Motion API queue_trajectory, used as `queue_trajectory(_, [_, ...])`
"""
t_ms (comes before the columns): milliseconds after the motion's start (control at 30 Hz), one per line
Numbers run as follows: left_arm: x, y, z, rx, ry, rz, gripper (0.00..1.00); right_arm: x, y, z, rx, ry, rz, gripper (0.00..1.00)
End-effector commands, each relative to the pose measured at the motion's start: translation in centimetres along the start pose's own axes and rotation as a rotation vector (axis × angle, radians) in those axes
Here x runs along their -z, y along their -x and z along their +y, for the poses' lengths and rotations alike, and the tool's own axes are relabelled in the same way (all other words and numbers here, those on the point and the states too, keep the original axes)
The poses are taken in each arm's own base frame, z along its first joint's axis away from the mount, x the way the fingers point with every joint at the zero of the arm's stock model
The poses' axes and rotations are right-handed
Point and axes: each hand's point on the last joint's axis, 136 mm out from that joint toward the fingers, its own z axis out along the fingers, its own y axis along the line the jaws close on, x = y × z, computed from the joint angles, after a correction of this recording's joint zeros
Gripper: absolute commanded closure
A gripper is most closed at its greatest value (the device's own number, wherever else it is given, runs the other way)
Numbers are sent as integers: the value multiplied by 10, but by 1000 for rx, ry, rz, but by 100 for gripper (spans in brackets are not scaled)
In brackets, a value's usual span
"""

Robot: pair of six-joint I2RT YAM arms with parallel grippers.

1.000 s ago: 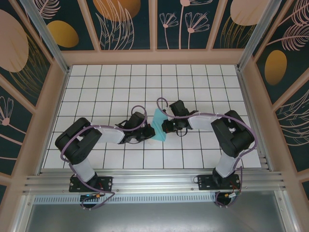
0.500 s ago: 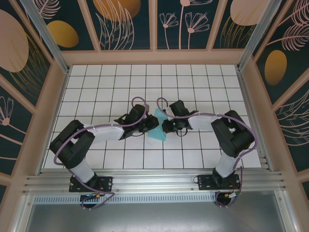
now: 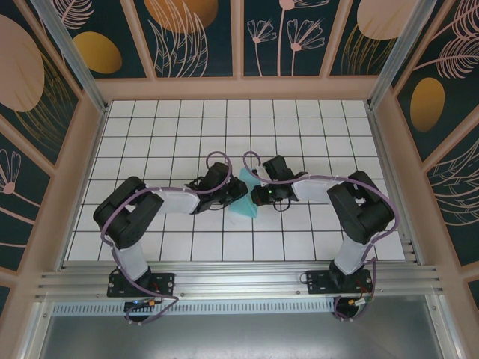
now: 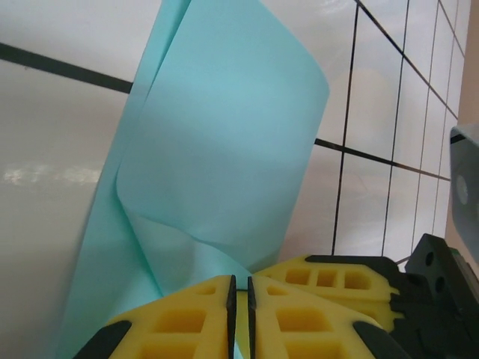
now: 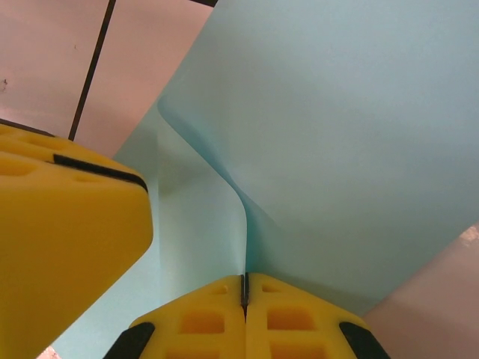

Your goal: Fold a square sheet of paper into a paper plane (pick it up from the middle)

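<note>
- Top external view: two black-and-white robot arms meet nose to nose at the middle of the white, black-gridded table (image 3: pixel 187 134), with a thin light-turquoise sheet of paper (image 3: pixel 243 203) caught between them.
- The left gripper (image 3: pixel 229 196) reaches in from the left and the right gripper (image 3: pixel 257 196) from the right. The sheet is bent into a loose, standing fold whose lower tip points toward the near edge.
- Left wrist view: the left gripper's (image 4: pixel 239 292) yellow foam pads stand pressed nearly together, a sliver of the sheet's (image 4: pixel 224 142) edge in the slit, not yet pinched. The paper curls up and away over the tiles.
- Right wrist view: the right gripper's (image 5: pixel 244 283) yellow pads are clamped tight together, and a soft crease in the sheet (image 5: pixel 337 149) runs straight down into their seam.
</note>
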Motion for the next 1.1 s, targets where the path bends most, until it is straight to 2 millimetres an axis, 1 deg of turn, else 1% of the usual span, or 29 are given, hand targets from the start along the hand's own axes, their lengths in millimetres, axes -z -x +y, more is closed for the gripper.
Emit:
queue_trajectory(0, [-4,10,-20,6,-70,-15,83,-5,-18,-16,-26,-48,44,100])
queue_trajectory(133, [-6,8,-21,8,-80,-6,83,-5,-18,-17,-26,-50,44,100])
queue_trajectory(300, [-14,4,-6,24,-30,15,83,-5,-17,-16,-28,-48,42,100])
queue_trajectory(767, [-20,-14,58,50,161,39,88,-5,-12,-13,-30,-37,38,98])
queue_trajectory(900, [-19,-19,72,66,193,39,89,-4,-5,-9,-34,-26,27,95])
queue_trajectory(1000, [-18,-19,71,63,187,38,89,2,4,-4,-43,-15,8,89])
queue_trajectory(1067, [-17,-19,72,60,189,34,89,12,16,1,-50,-19,-27,83])
